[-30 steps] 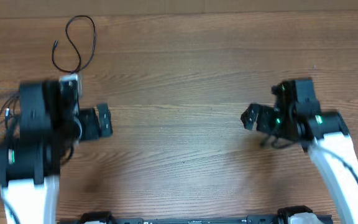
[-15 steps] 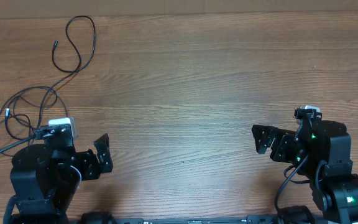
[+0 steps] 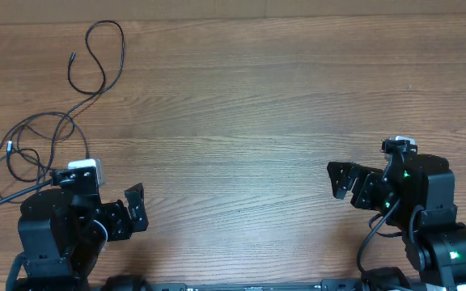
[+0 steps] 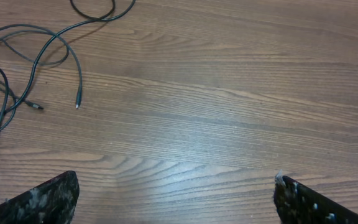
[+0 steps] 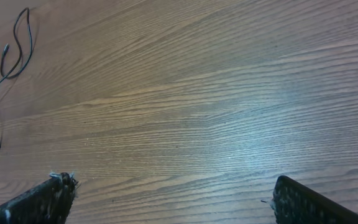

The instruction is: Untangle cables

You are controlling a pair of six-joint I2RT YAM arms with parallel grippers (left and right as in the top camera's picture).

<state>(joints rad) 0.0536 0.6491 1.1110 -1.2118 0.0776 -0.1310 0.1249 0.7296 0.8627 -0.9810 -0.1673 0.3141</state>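
The cables [image 3: 47,121] lay at the far left of the wooden table [image 3: 241,97], the broadest thing in view, its grain running left to right and its far edge along the top of the overhead view. The middle and right of the tabletop lay bare between the arms. Both arms sat folded at the near edge, well apart. The left gripper [image 3: 136,208] had its jaws spread wide and held nothing, and the right gripper [image 3: 340,179] likewise stood wide and held nothing. The cables formed a loose tangle just beyond the left arm, with strands running off the left side, and one strand looping out of it nearer the far edge. Small plug ends [image 4: 77,106] lay on the wood.
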